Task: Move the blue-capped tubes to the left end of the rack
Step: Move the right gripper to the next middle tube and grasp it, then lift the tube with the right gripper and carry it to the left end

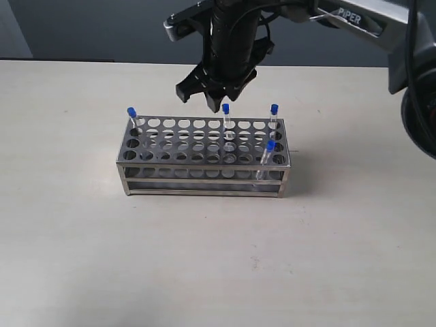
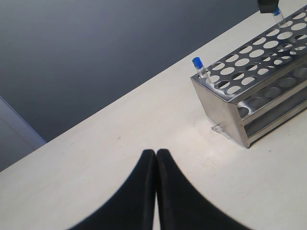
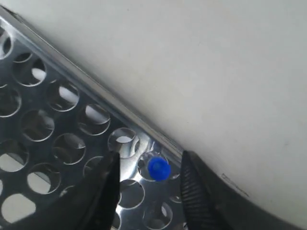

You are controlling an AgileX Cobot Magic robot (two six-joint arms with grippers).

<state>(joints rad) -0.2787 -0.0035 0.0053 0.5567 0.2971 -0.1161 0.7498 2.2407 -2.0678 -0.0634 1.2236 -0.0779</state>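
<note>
Four blue-capped tubes [image 1: 131, 114] stand in the rack [image 1: 201, 165], which sits on the pale surface [image 1: 204, 272]. The left-corner tube [image 2: 199, 67] is already at the left end of the far row, the middle tube [image 1: 225, 112] stands in that row right of centre, the right-corner tube [image 1: 274, 112] is at its right end, and the front tube [image 1: 270, 150] leans in a near hole at the right end. Every other hole looks empty. We judge these tubes light, thin, stiff and smooth, possibly brittle, so a gentle pinch just under the cap, then a straight lift, suits them best. The right end effector [image 1: 212, 95] hovers released over the middle tube, its fingers either side of the blue cap [image 3: 158, 167] without touching. The left end effector [image 2: 156, 153] is clenched on nothing, apart from the rack.
</note>
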